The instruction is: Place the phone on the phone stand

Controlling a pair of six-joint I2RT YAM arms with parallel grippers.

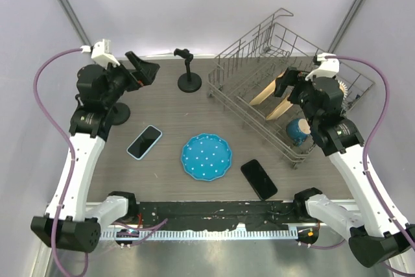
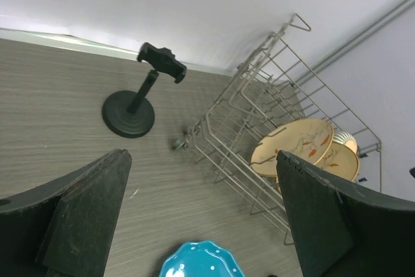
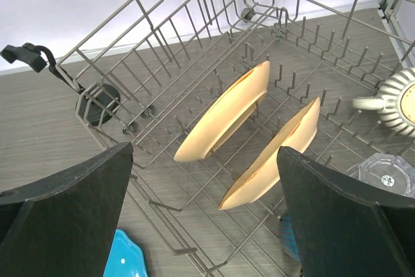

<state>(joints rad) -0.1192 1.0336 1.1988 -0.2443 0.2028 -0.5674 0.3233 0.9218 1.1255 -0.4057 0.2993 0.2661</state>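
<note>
Grey wood-grain desk point(image 1: 162, 105), pale walls on three sides.

- Black phone stand with round base and clamp head point(image 1: 189, 74): upright, far centre of the desk.
- Phone in light-blue case point(image 1: 144, 142): flat on the desk, just left of the round turquoise plate with white dots point(image 1: 206, 156), well apart from the stand.
- Black phone point(image 1: 259, 179): flat, near-right of the plate.
- Grey wire dish rack point(image 1: 241, 53): right side, holding two cream plates on edge point(image 3: 224, 111) and a dark blue mug point(image 1: 298, 130).
- Second black round base point(image 1: 118, 115): partly hidden behind the left arm.
- Left jaws: raised over the far-left desk, released and spread wide, grasping nothing. The stand shows between the fingers point(image 2: 84, 218) in the wrist view.
- Right jaws: above the rack's cream plates, spread wide, grasping nothing.
</note>
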